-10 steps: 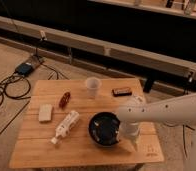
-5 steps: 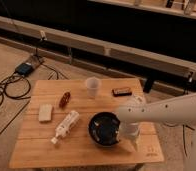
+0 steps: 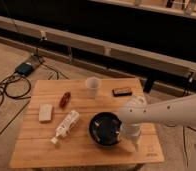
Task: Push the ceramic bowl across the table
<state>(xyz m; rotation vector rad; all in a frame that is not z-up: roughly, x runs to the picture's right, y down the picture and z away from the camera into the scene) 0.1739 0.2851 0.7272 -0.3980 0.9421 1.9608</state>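
The ceramic bowl [image 3: 105, 128] is round, glossy and black and sits on the right half of the light-brown wooden table [image 3: 46, 145], near its front edge. My white arm reaches in from the right. The gripper [image 3: 130, 136] is low over the tabletop, right against the bowl's right rim. Its fingers point down and I cannot make them out.
A white cup [image 3: 92, 86] stands at the back middle. A dark flat object [image 3: 122, 91] lies at the back right. A small reddish item [image 3: 65, 98], a white block [image 3: 45, 112] and a white bottle [image 3: 66, 126] lie on the left half. Cables [image 3: 11, 85] run on the floor left.
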